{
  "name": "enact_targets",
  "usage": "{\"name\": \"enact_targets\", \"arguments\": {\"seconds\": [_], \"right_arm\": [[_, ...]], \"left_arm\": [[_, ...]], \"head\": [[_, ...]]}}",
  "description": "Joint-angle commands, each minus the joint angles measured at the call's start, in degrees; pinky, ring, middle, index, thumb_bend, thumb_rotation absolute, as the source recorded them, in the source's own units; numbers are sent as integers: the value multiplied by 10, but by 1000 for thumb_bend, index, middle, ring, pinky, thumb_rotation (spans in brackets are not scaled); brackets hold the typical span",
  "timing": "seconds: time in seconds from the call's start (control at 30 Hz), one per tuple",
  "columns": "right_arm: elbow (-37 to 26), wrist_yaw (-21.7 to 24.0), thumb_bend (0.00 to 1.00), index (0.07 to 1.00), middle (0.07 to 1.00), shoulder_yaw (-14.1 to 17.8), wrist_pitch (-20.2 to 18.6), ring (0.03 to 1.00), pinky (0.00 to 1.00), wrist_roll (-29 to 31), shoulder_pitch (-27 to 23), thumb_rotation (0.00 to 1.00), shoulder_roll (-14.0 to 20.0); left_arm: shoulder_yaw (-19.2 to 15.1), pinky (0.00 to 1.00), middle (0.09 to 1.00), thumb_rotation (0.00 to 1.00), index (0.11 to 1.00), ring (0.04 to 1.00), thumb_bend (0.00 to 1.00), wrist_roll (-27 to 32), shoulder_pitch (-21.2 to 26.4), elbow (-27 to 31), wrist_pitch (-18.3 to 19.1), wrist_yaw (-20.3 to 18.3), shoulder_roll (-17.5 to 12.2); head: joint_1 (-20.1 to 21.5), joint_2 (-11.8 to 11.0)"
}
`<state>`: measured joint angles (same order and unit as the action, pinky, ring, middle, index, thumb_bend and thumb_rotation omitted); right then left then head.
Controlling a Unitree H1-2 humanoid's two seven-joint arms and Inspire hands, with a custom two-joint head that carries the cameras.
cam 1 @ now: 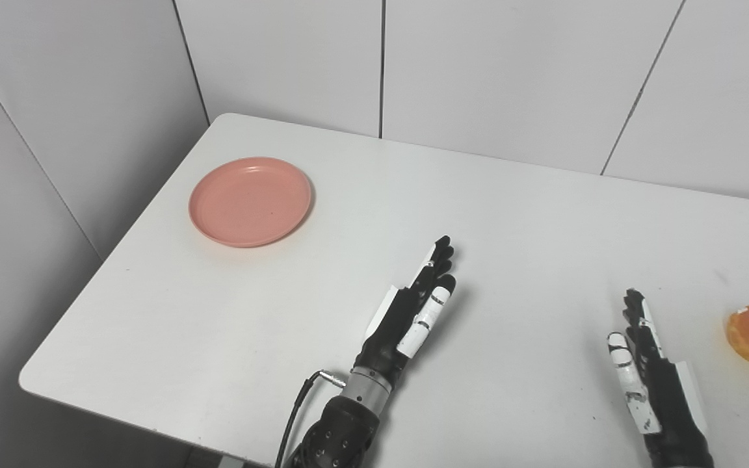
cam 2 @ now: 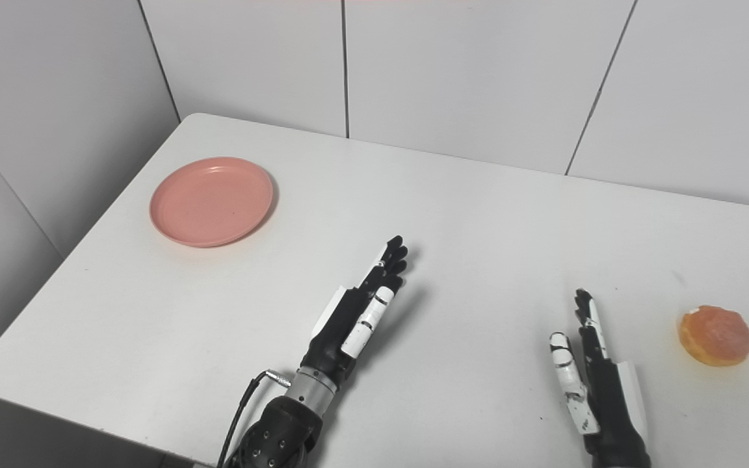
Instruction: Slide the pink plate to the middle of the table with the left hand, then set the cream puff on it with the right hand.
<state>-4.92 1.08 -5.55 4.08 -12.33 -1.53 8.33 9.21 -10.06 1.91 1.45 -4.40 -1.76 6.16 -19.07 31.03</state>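
The round plastic plate [cam 1: 250, 201] is plain salmon pink. The cream puff [cam 2: 715, 335] is glazed orange-golden. The smooth tabletop [cam 1: 517, 221] is white. Both hands [cam 1: 413, 312] [cam 2: 599, 377] are black with white panels.

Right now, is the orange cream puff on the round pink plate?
No, the orange cream puff lies on the white table's right side, far from the round pink plate.

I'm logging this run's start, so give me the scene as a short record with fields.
plate: pink plate, empty, far left part of the table
food: cream puff, on the table near its right edge
left hand: open, fingers straight, near the table's middle, apart from the plate
right hand: open, left of the cream puff, not touching it
task state: neither step done
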Motion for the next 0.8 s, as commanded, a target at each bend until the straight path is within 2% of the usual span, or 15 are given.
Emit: {"name": "enact_targets", "arguments": {"seconds": [0.0,0.17,0.37,0.5,0.77], "right_arm": [[11,0,77,1000,1000,3,7,1000,1000,2,4,1000,-1],[20,0,67,1000,1000,1,17,1000,1000,5,2,1000,-4],[19,0,83,1000,1000,1,15,1000,1000,9,2,1000,-8],[23,-2,71,1000,1000,0,22,1000,1000,5,1,1000,-8],[15,2,60,1000,1000,1,12,1000,1000,6,2,1000,-7]], "left_arm": [[-3,959,981,1000,979,969,453,12,-22,16,20,-8,-11],[-11,982,989,1000,977,977,450,35,-17,89,75,-25,-21],[-20,951,985,1000,977,970,459,63,2,137,87,-36,-39],[-27,940,985,1000,981,963,519,66,15,163,105,-35,-48],[-64,956,977,1000,977,961,499,106,59,212,149,-42,-73]], "head": [[-1,1],[-3,1],[-7,1],[-9,1],[-17,4]]}}
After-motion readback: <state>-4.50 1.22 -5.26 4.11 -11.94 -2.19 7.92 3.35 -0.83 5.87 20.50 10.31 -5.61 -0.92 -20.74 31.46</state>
